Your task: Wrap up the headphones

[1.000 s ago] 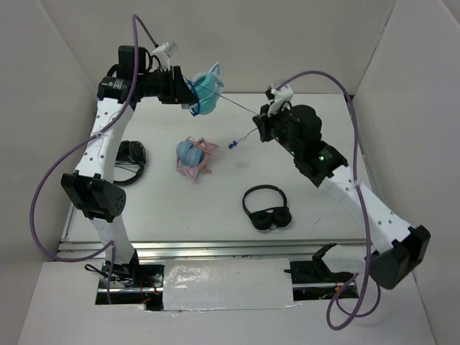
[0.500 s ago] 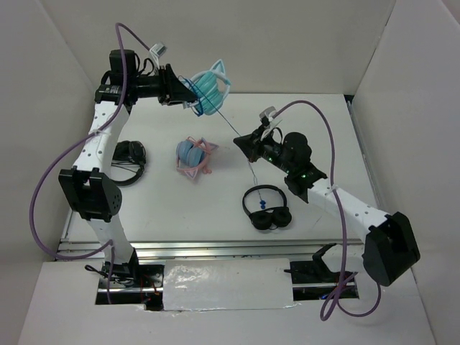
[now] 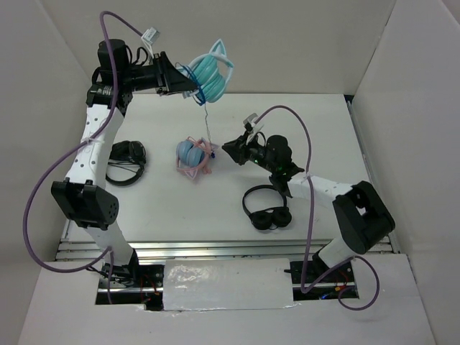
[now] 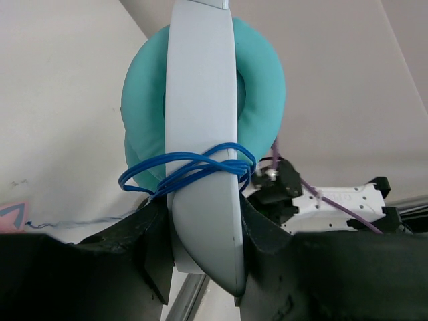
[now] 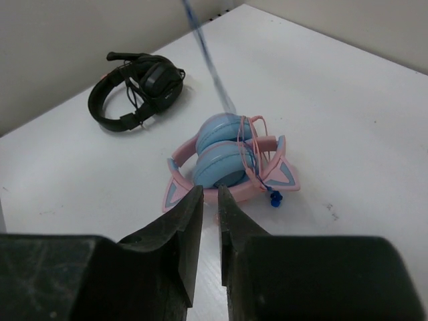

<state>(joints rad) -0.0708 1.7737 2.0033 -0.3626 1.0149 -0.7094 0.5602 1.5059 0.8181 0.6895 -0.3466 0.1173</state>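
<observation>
The headphones (image 3: pixel 210 75) hang high over the far left of the worktop (image 3: pixel 323 129), their band clamped in the left gripper (image 3: pixel 180 83). A few turns of cable (image 4: pixel 194 166) circle the band. The remainder dangles, its plug (image 5: pixel 273 199) beside the pink-banded pair (image 3: pixel 192 157). The right gripper (image 3: pixel 228 149), slightly apart and empty, hovers just right of it. Judging by that loose length, much of the wrapping is left.

I have my left arm (image 3: pixel 92 144) reared up tall at the far left; its pincer (image 3: pixel 180 79) points right, clamped tight on the band of the headphones (image 3: pixel 210 72); my right arm (image 3: pixel 323 185) lies low, stretched leftward; its pincer (image 3: pixel 231 149) has jaws parted by a narrow slit, gripping nothing.
</observation>
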